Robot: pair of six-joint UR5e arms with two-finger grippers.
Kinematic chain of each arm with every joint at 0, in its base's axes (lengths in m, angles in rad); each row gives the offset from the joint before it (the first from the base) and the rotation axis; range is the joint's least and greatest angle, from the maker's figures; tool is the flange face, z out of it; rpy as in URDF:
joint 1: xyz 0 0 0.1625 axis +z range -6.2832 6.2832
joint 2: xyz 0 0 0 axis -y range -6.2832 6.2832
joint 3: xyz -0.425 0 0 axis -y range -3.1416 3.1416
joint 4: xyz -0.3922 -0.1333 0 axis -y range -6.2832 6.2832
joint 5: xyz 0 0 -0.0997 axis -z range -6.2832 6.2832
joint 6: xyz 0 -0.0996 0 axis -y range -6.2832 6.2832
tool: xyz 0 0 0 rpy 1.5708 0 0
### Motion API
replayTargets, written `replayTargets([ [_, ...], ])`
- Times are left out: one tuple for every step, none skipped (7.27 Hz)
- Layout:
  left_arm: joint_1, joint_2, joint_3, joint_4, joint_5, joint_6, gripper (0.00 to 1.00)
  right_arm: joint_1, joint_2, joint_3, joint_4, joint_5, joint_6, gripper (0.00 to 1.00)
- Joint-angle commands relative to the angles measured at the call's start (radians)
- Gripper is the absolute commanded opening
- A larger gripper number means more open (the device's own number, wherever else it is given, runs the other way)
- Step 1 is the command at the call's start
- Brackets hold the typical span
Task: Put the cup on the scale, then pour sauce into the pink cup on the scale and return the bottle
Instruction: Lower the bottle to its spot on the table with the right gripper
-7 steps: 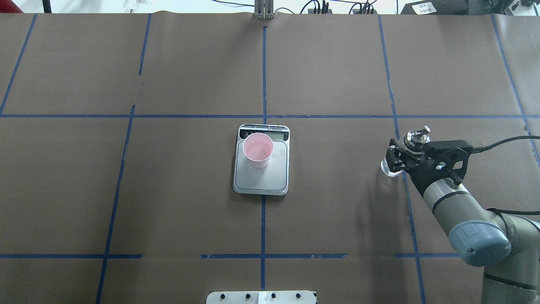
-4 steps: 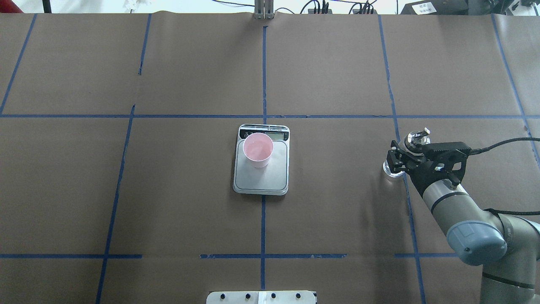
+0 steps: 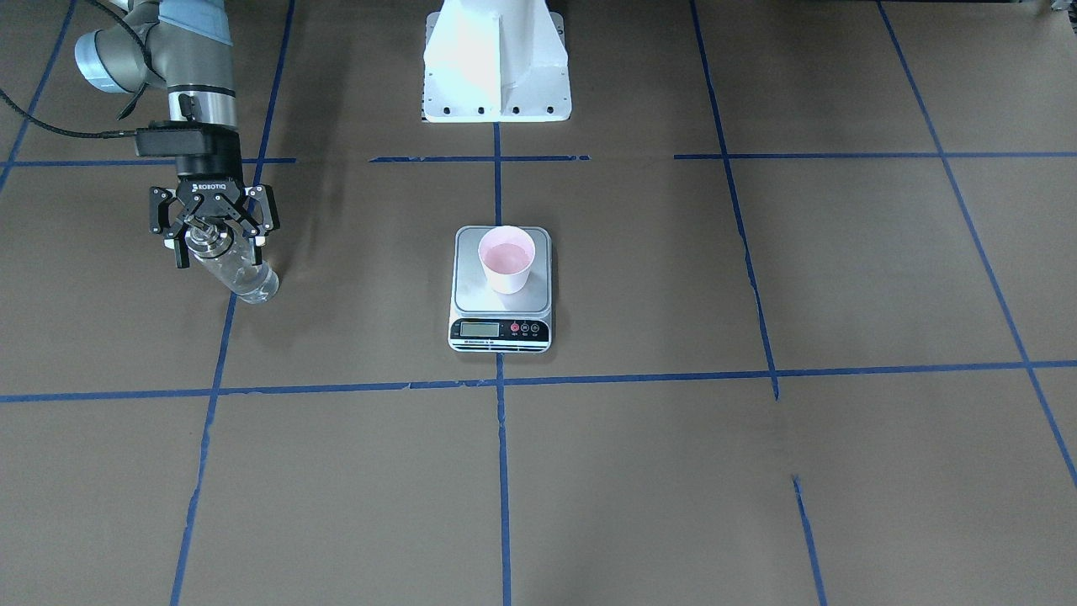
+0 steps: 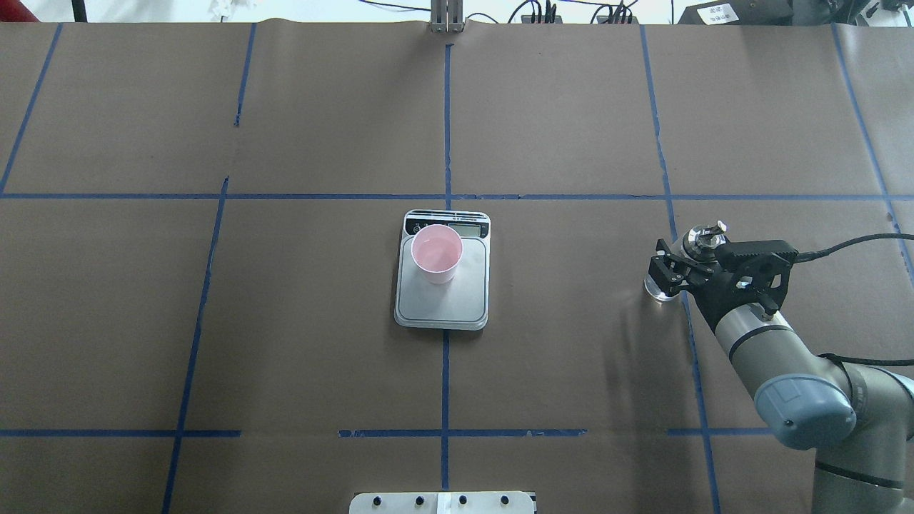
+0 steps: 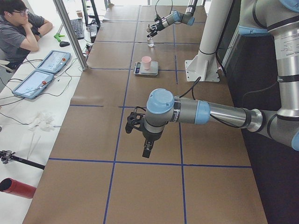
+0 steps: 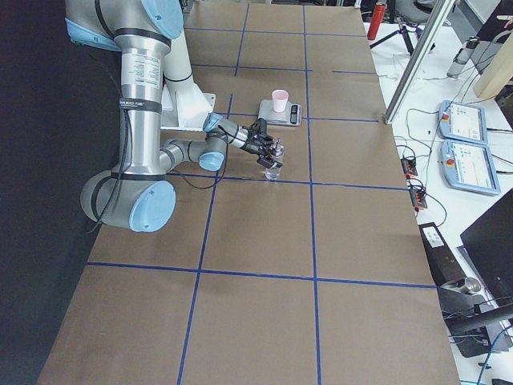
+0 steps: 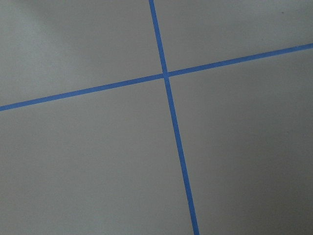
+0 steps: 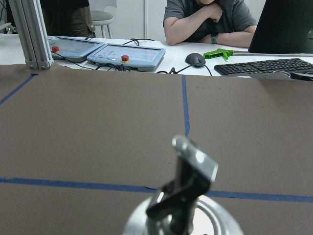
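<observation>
You can't tell from the side view alone how the left gripper (image 5: 133,125) is set. In the middle, the cup (image 4: 436,253) sits upright on the scale (image 4: 443,303), near its display. Far right, the right gripper (image 3: 215,240) is spread around the standing bottle (image 4: 703,238).

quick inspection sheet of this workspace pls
Surface: brown paper-covered table with a blue tape grid that has gaps in places.
Job's things: cup upright on scale, near its display; bottle standing on the table on the robot's right.
Clutter: nothing seen on the table.
Grippers: right gripper open, jaws either side of the bottle's neck; left gripper over bare table, also open.
Cables: black cable from the right wrist.
Surroundings: seated person, tablets and keyboard beyond the table.
</observation>
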Motion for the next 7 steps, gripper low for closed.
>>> replayTargets([
  [0.000,0.000,0.000,0.000,0.000,0.000,1.00,-0.002,0.006,-0.001,0.000,-0.010,0.000,1.00],
  [0.000,0.000,-0.002,0.000,0.000,0.000,1.00,-0.010,0.006,0.001,0.000,-0.025,0.002,1.00],
  [0.000,0.000,-0.002,0.000,0.000,0.000,1.00,-0.034,0.005,-0.001,0.000,-0.046,0.020,1.00],
  [0.002,0.000,-0.002,0.000,0.000,0.000,1.00,-0.066,-0.001,0.001,0.000,-0.072,0.038,1.00],
  [0.000,0.000,-0.002,0.000,0.000,0.000,1.00,-0.100,-0.008,-0.001,0.000,-0.103,0.049,1.00],
  [0.000,0.000,-0.002,0.000,0.000,0.000,1.00,-0.137,-0.011,-0.001,-0.002,-0.134,0.067,1.00],
  [0.000,0.000,-0.002,0.000,0.000,0.000,1.00,-0.172,-0.027,-0.001,-0.002,-0.154,0.072,1.00],
])
